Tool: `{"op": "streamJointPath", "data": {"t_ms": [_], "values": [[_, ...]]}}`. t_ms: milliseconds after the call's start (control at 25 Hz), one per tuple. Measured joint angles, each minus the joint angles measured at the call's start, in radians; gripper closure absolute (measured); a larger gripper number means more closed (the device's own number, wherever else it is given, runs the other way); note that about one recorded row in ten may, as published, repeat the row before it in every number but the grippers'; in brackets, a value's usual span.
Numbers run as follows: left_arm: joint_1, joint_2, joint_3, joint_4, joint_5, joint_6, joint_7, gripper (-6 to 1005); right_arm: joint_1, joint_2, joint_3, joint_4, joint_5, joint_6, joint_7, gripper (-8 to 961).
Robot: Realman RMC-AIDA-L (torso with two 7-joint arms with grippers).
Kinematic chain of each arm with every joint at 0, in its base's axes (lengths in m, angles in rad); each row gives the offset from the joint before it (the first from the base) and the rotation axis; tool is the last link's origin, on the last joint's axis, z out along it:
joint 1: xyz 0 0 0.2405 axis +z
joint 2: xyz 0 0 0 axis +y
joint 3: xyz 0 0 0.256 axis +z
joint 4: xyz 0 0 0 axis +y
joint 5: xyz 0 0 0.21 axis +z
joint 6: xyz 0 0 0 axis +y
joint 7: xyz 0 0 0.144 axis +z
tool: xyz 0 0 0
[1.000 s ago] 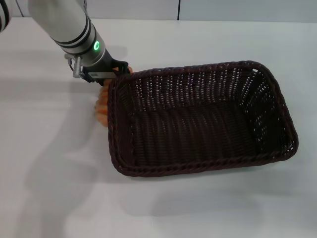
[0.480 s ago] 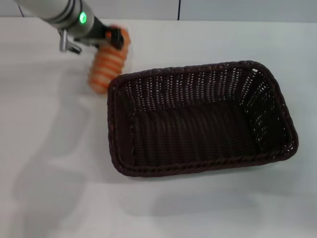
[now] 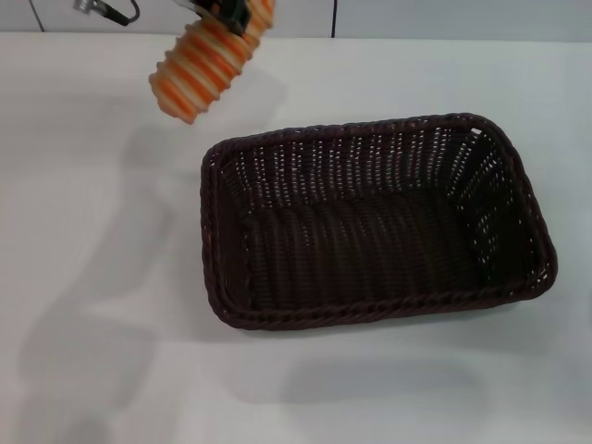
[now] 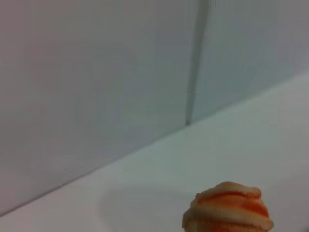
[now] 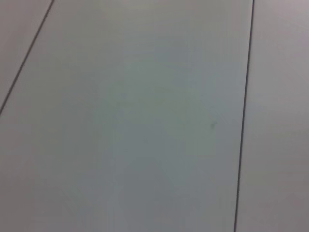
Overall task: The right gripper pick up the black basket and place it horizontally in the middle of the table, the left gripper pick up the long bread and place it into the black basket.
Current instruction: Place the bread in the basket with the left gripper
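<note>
The long bread [image 3: 202,63], orange with cream stripes, hangs tilted in the air above the table's far left part, behind the basket's left end. My left gripper [image 3: 225,11] is shut on its upper end at the top edge of the head view. One end of the bread [image 4: 228,210] also shows in the left wrist view. The black basket [image 3: 370,220] lies lengthwise on the white table [image 3: 102,277], a little right of the middle, and it is empty. My right gripper is out of view.
A grey panelled wall [image 3: 444,18] runs behind the table's far edge. The right wrist view shows only a pale panelled surface [image 5: 145,116].
My left gripper has lifted the bread from beside the basket's left end, up and away toward the far edge. The basket has not moved.
</note>
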Motion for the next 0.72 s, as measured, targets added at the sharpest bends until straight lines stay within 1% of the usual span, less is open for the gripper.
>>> {"op": "streamJointPath", "data": {"t_ms": [40,80,160,360,480,600,640,720], "values": [[0.000,-0.001,0.011,-0.036,-0.007,-0.042,0.011,603,0.000,0.000,0.006,0.000,0.001,0.006,0.000,588],[0.000,-0.001,0.011,-0.036,-0.007,-0.042,0.011,611,0.001,0.001,0.013,0.000,0.001,0.011,0.000,588],[0.014,-0.002,0.056,-0.136,-0.057,-0.145,0.020,627,0.002,0.001,0.031,0.000,0.002,0.031,0.001,588],[0.066,-0.006,0.142,-0.279,-0.202,-0.237,0.018,661,0.005,0.002,0.041,0.003,0.003,0.039,0.001,588],[0.099,-0.006,0.197,-0.307,-0.271,-0.241,0.012,678,0.005,0.003,0.047,0.005,0.003,0.040,0.001,588],[0.117,-0.007,0.222,-0.303,-0.286,-0.232,0.011,697,0.002,0.003,0.048,0.002,0.003,0.040,0.000,588],[0.140,-0.008,0.272,-0.261,-0.290,-0.196,0.011,704,0.000,0.003,0.048,0.000,0.003,0.040,0.000,588],[0.147,-0.008,0.298,-0.242,-0.290,-0.176,0.011,720,-0.002,0.003,0.048,-0.003,0.003,0.040,0.000,588]]}}
